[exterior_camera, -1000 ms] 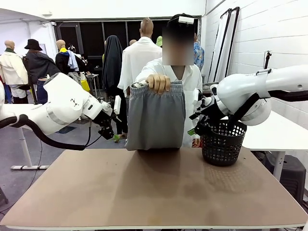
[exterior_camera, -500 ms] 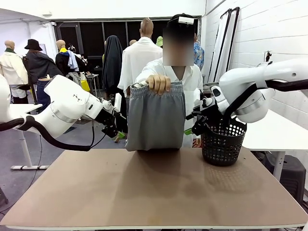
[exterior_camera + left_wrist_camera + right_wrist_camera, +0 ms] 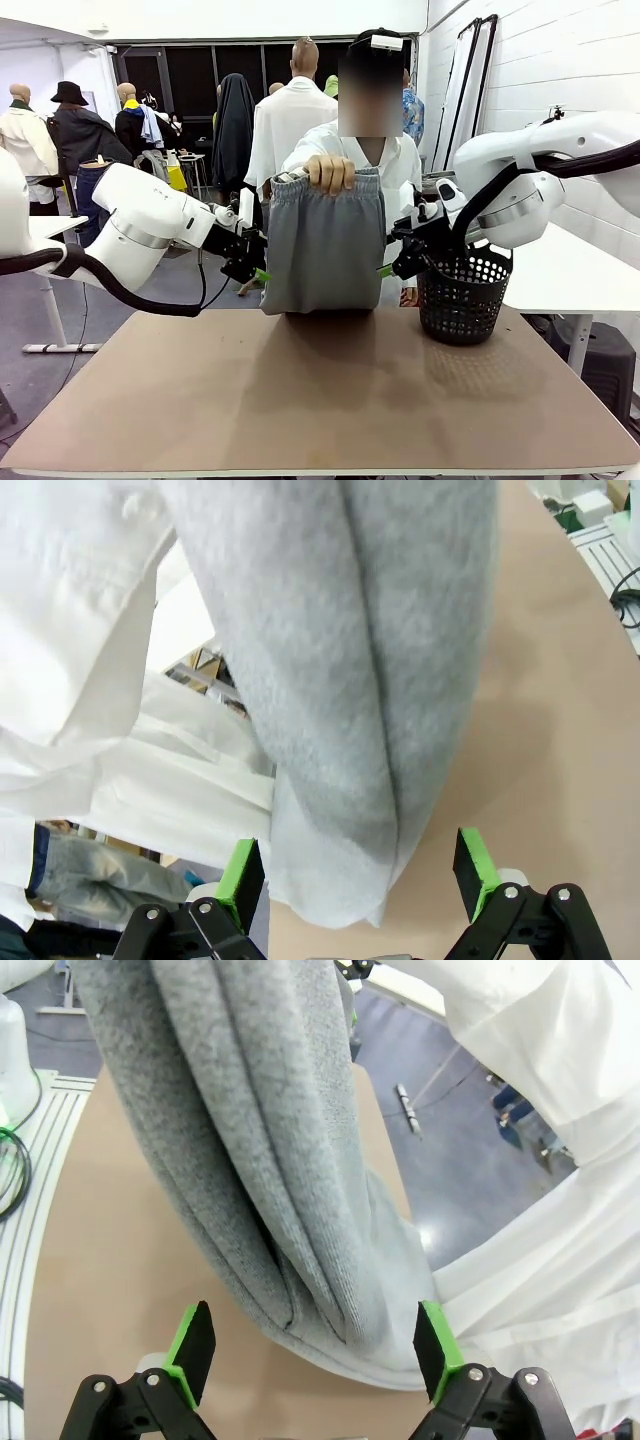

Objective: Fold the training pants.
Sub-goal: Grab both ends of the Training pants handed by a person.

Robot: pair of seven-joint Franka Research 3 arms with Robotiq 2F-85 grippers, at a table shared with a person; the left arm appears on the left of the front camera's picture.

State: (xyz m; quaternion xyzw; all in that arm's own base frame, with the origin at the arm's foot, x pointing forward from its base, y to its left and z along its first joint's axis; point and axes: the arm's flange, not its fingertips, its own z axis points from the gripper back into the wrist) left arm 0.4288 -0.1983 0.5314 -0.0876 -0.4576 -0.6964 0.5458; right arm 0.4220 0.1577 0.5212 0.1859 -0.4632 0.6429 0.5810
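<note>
A person behind the table holds the light grey training pants (image 3: 323, 245) up by the waistband with one hand (image 3: 330, 173); the folded cloth hangs above the tabletop. My left gripper (image 3: 258, 270) is open just beside the pants' left edge, low down. In the left wrist view the grey pants (image 3: 370, 680) hang right ahead of the open gripper (image 3: 357, 875), between its green pads. My right gripper (image 3: 388, 268) is open beside the pants' right edge. The right wrist view shows the pants (image 3: 270, 1150) between the spread green pads of the gripper (image 3: 312, 1348).
A black mesh basket (image 3: 463, 296) stands on the brown table (image 3: 320, 400) at the back right, close under my right arm. The person in a white shirt (image 3: 405, 165) stands at the far edge. Clothed mannequins stand farther back.
Both grippers have moved inward toward the hanging pants, the left one rightward and the right one leftward. The person keeps the pants held still.
</note>
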